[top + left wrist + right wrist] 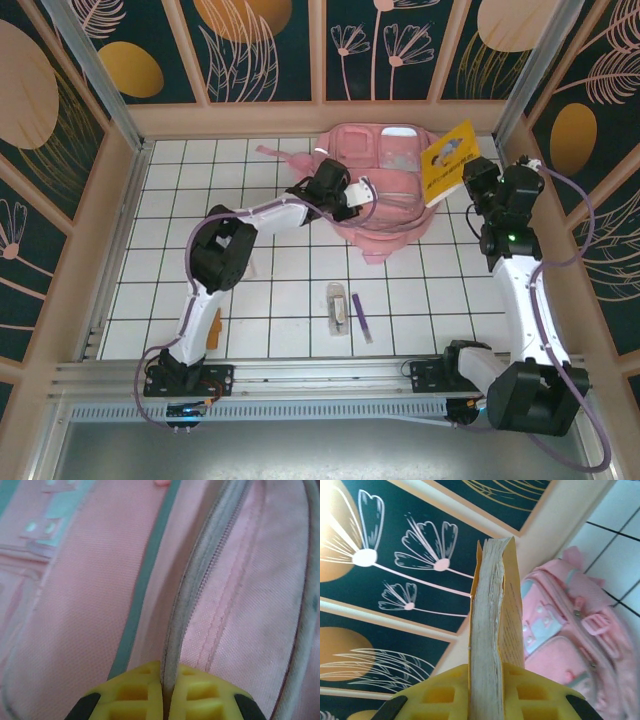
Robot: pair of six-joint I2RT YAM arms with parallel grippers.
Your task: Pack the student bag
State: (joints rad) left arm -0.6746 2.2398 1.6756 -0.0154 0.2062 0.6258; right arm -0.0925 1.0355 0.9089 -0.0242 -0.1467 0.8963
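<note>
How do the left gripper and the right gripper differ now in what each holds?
The left gripper is shut on a zipper edge of the student bag; the right gripper is shut on a yellow book. The left gripper pinches a thin strip, jaws nearly together; the right gripper's jaws stand apart around the thick book. Both have yellow fingers.
</note>
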